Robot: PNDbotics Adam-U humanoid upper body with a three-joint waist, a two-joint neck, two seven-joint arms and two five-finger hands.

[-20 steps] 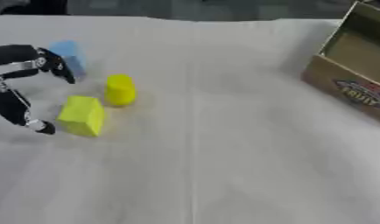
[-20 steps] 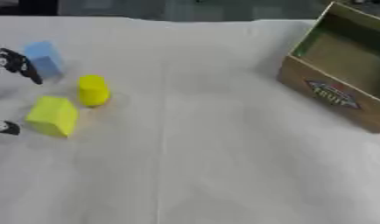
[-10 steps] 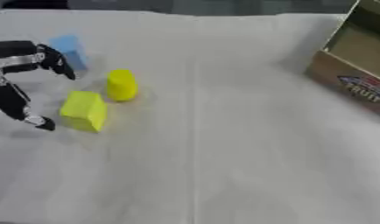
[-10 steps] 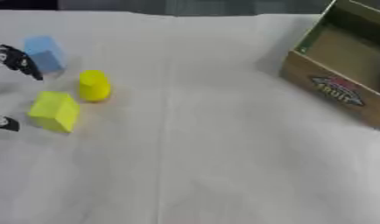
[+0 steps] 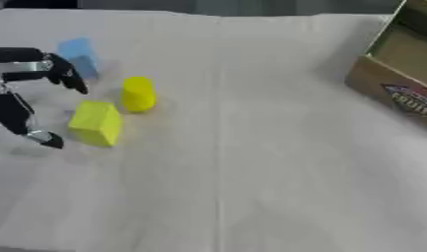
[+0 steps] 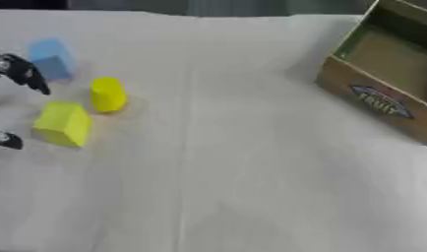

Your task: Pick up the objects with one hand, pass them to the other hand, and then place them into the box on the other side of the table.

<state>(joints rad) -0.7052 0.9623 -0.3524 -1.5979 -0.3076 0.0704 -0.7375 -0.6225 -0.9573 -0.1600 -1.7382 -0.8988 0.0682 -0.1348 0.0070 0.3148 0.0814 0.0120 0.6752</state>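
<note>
A white cloth (image 5: 251, 162) covers the desk, creased along a faint fold line running from twelve to six o'clock. Beyond the far edge at twelve o'clock lies a dark, blurred strip.

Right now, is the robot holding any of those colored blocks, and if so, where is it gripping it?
Nothing is held. The left robot hand is spread open beside the yellow block without closing on it; the yellow cylinder and blue block sit free on the table.

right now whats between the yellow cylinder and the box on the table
Nothing: between the yellow cylinder and the box lies only bare white cloth, clearest in the right eye view. The other blocks sit on the cylinder's left.
</note>
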